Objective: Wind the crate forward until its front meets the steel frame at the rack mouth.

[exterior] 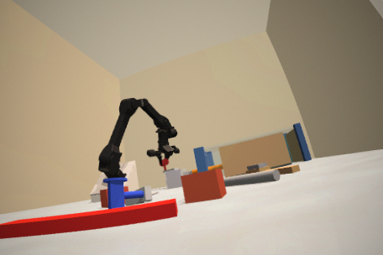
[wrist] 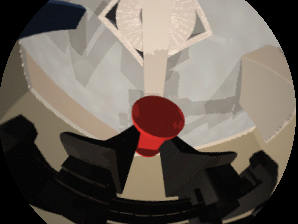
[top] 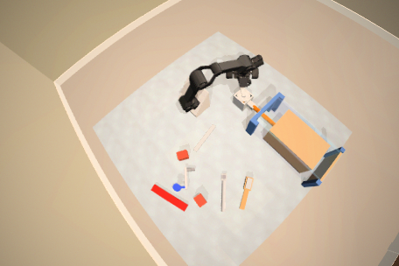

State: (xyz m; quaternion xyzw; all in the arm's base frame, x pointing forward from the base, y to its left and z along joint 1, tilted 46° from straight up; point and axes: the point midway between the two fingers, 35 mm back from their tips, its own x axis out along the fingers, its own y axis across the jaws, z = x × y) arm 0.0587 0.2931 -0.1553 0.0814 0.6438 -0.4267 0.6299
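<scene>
Your gripper (top: 244, 87) (exterior: 164, 159) (wrist: 149, 125) is clamped on the red knob (exterior: 165, 162) (wrist: 158, 119) at the winch (top: 242, 98) (exterior: 173, 178) (wrist: 131, 50). Crate (top: 299, 137) (exterior: 254, 153) sits flat at right, behind the near-winch blue frame (top: 273, 106) (exterior: 200, 159), joined by an orange strap (top: 267, 117) (exterior: 215, 167).

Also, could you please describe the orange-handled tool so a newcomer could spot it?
Find the big tan crate. In the top view, look below and left of it for two long tools side by side. Yours is the orange one, nearer the crate; its neighbour is pale grey.
</scene>
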